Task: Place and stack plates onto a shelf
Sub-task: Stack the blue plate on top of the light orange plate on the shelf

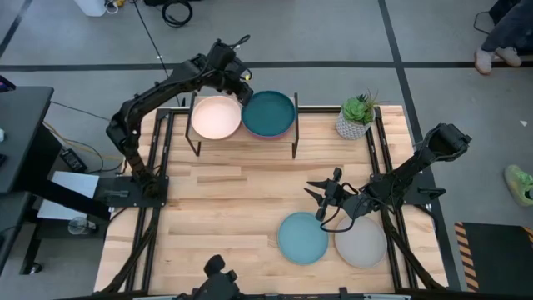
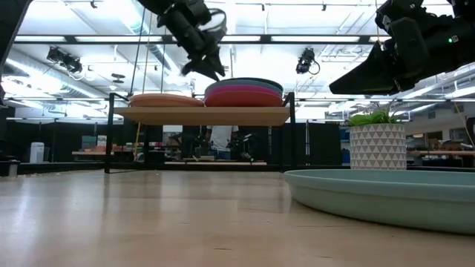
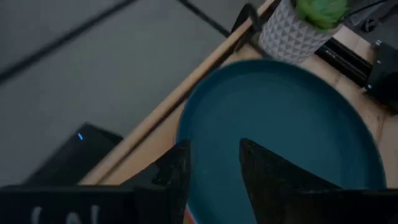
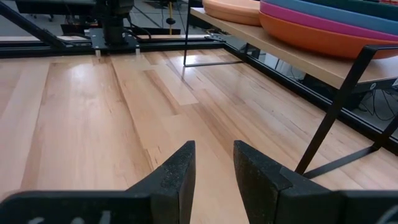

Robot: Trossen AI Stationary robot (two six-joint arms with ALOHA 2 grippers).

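We see the left arm stretched out to about eleven o'clock on the table, its left gripper (image 1: 242,87) hovering at the far-left rim of the dark teal plate (image 1: 269,112); the fingers (image 3: 264,168) are parted and hold nothing. That teal plate tops a stack on the right half of the shelf (image 2: 200,115), with blue, pink (image 2: 245,91) and orange (image 4: 323,37) layers showing beneath it. The cream plate (image 1: 216,117) sits on the shelf's left half, over a tan one. Over at four o'clock the right arm is folded low, the right gripper (image 1: 320,193) spread open just above the light blue plate (image 1: 302,237), with the grey plate (image 1: 361,243) close beside it. The potted plant (image 1: 356,117) stands at one o'clock. We read no labels.
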